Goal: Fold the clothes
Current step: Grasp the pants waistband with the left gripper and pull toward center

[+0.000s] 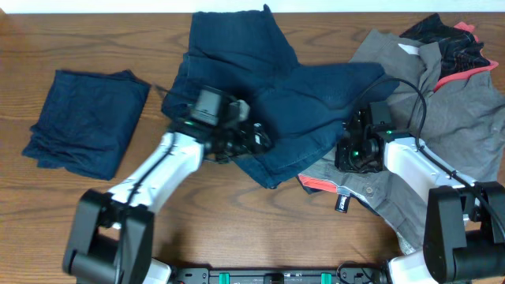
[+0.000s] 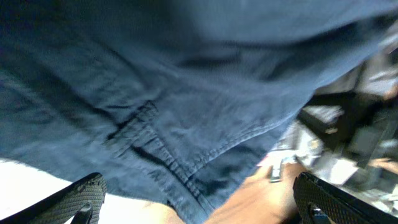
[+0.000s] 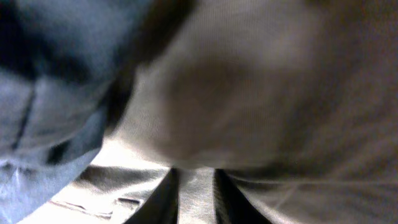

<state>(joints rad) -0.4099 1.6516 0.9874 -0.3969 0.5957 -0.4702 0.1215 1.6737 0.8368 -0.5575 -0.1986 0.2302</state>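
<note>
Wood table [image 1: 237,229], pile stage: jeans [image 1: 312,95] up next.
My left gripper [image 1: 254,140] gapes empty, jeans just ahead; right gripper [image 1: 353,154] sits on grey shirt [image 1: 465,118], grip unclear. Next: pinch hem, drag flat.

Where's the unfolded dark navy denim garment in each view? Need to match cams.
Overhead: the unfolded dark navy denim garment lies in the centre, from the top edge down to between the arms.
Left wrist: it fills most of the frame, stitched seam showing.
Right wrist: left side only.
Shared landmark: the grey fabric shirt, right of it overhead, fills most of the right wrist view; left wrist too blurred to tell.
</note>
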